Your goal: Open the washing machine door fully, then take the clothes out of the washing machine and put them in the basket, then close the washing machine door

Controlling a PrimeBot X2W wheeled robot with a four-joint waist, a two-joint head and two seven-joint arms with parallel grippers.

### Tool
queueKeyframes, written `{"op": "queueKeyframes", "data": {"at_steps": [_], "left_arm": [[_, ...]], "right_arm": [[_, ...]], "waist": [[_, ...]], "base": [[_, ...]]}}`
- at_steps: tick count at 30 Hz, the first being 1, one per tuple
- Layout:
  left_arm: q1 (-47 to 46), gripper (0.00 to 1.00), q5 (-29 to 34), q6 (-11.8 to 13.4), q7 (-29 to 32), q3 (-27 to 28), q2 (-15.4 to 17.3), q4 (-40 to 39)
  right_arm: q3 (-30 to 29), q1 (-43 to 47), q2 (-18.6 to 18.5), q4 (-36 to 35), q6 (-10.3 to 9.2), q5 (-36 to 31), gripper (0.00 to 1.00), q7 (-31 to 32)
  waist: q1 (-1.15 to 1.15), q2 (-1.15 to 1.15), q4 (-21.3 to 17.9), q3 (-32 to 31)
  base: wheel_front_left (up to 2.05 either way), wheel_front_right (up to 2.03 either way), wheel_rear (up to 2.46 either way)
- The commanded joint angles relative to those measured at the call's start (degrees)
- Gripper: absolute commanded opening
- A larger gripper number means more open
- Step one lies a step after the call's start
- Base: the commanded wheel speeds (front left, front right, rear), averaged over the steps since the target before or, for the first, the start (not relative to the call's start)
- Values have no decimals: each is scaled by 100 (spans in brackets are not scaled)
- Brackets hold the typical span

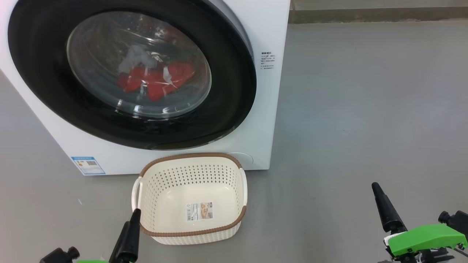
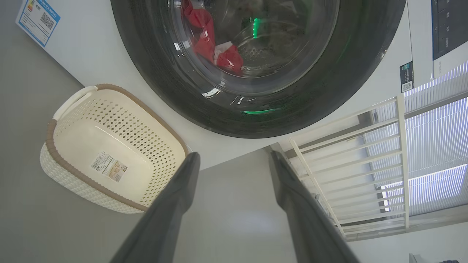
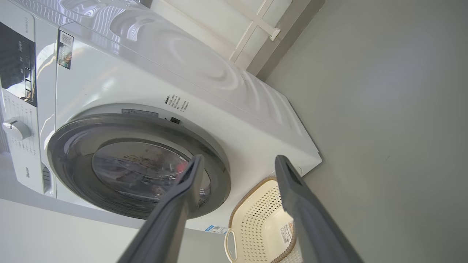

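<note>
The white washing machine (image 1: 268, 109) stands at the upper left. Its washing machine door (image 1: 47, 73), a wide black rim around a glass bowl, stands slightly ajar. Through the glass I see the clothes (image 1: 157, 80): red garments with a greyish piece on top, also red in the left wrist view (image 2: 203, 34). The cream basket (image 1: 164, 182) sits empty on the floor just below the door. My left gripper (image 1: 104, 232) hangs open by the basket's near left corner. My right gripper (image 1: 409, 201) is open over bare floor, far right of the basket. Both hold nothing.
Grey floor (image 1: 365, 109) stretches to the right of the machine up to a wall base (image 1: 365, 14). A blue label (image 1: 87, 165) marks the machine's lower left corner. A white slatted railing (image 2: 365, 153) stands beside the machine. The control knob (image 3: 16, 128) is on the front panel.
</note>
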Motion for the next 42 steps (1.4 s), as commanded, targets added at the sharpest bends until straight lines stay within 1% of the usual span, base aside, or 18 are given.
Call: {"op": "queueKeyframes", "data": {"at_steps": [1,2,11,29,41,42], "left_arm": [[-50,100,183,36,-77,47,86,-198],[-45,100,342,58,-111,17,87,-219],[-11,100,1024,149,-262,-95,106,-306],[59,100,2316,297,-564,-259,148,-494],[104,100,3170,390,-766,-352,158,-620],[104,100,3170,390,-766,-352,158,-620]], "right_arm": [[45,-69,-113,-175,0,-174,100,-80],[61,-67,-121,-188,0,-312,100,-114],[159,-42,-160,-235,-1,-859,100,-266],[227,28,-228,-325,-1,-1902,100,-568],[348,69,-338,-346,-2,-2555,100,-771],[348,69,-338,-346,-2,-2555,100,-771]], "waist": [[0,0,0,2],[0,0,-1,5],[0,0,-8,9],[-1,0,-8,31],[-1,0,-5,33],[-1,0,-5,33]], "base": [[0,0,0],[0,0,0],[0,0,0],[0,0,0],[0,0,0],[0,0,0]]}}
